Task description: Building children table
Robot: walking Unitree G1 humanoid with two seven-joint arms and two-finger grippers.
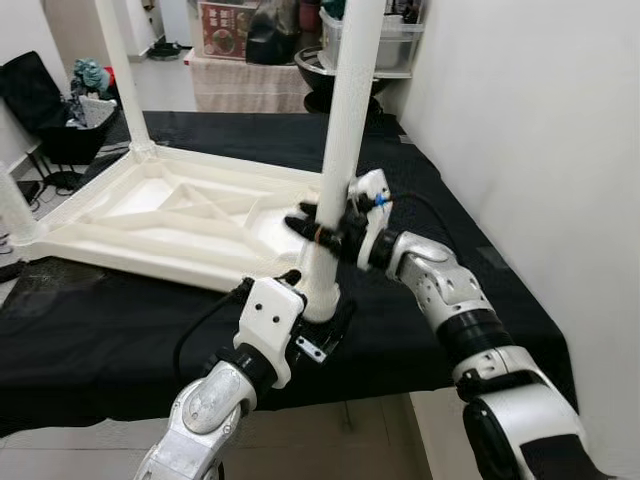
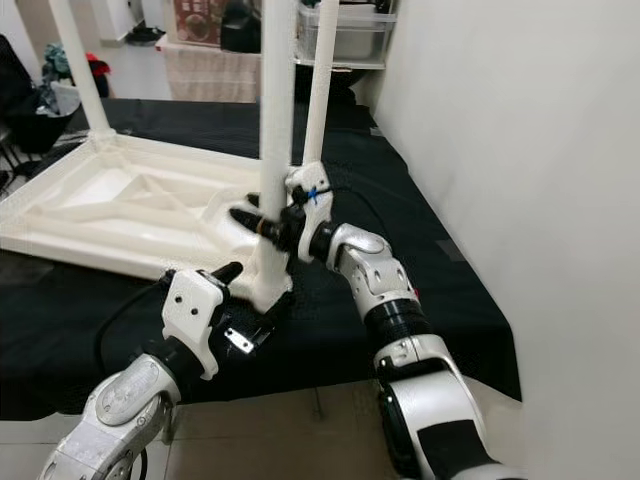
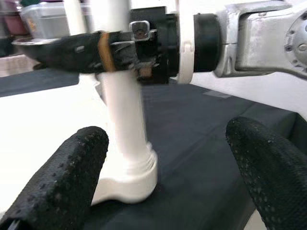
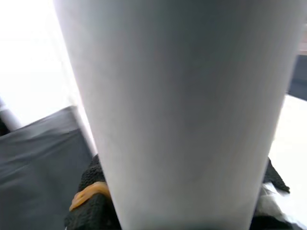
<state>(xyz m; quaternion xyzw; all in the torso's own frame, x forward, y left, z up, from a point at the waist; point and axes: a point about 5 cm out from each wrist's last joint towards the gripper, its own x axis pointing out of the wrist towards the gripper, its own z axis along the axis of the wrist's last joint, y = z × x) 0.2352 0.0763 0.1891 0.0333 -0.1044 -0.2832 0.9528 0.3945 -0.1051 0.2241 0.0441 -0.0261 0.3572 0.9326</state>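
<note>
Gripping the table leg [image 1: 345, 130], right claw [image 1: 318, 232] clamps it; left claw [image 3: 158, 167] wide near its base.

The near table leg [image 1: 345, 140] runs off the top edge, its foot partly masked by the left gripper [image 1: 310, 300], while clutter on the shelf [image 1: 330, 35] at upper centre includes a clear plastic box.
</note>
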